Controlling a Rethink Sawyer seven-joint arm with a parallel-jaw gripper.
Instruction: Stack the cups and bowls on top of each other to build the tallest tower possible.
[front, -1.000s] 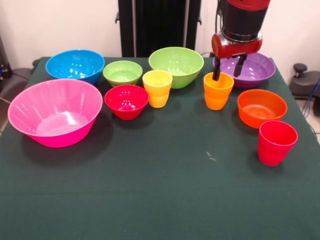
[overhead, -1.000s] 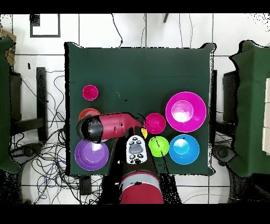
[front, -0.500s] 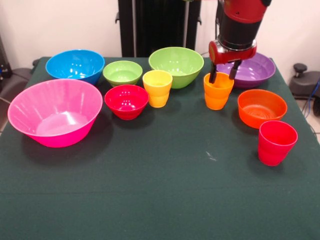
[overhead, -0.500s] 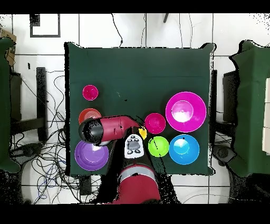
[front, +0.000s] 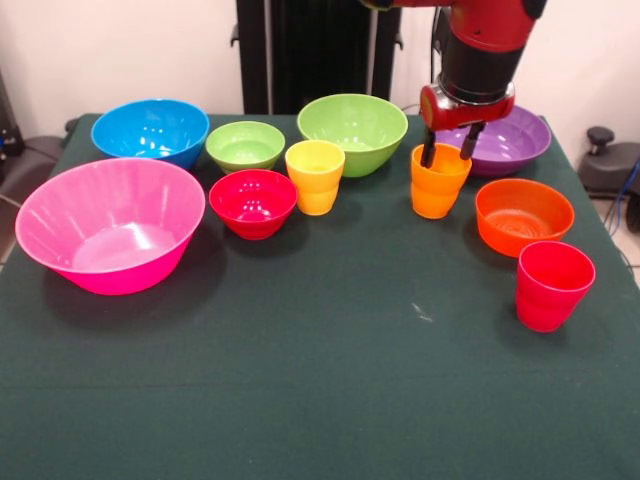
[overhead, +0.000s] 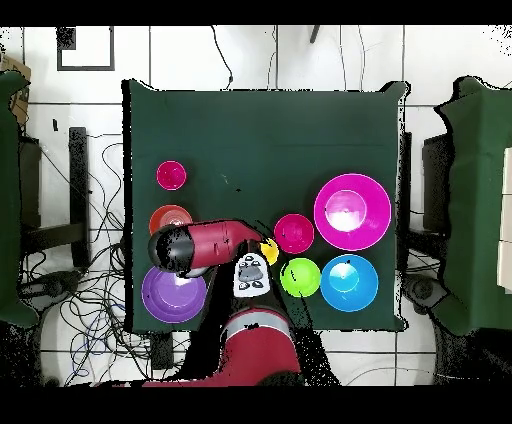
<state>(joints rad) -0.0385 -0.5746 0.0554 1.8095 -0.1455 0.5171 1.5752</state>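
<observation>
Dark green worktop (front: 330, 380): end effector (front: 446, 156) straddles the glossy orange plastic cup's (front: 437, 186) rim. Next, probably lift it onto the shallow purple bowl (front: 512, 140) behind.

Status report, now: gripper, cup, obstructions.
Gripper at the orange cup, fingers straddling its rim; grip unconfirmed. Cup on the table, nothing stacked. Purple bowl just behind, orange bowl beside.

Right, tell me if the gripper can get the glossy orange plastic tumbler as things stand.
Probably yes: the gripper sits at the orange tumbler rim, jaws straddling its wall, nothing blocking. A firm grip isn't confirmed.
</observation>
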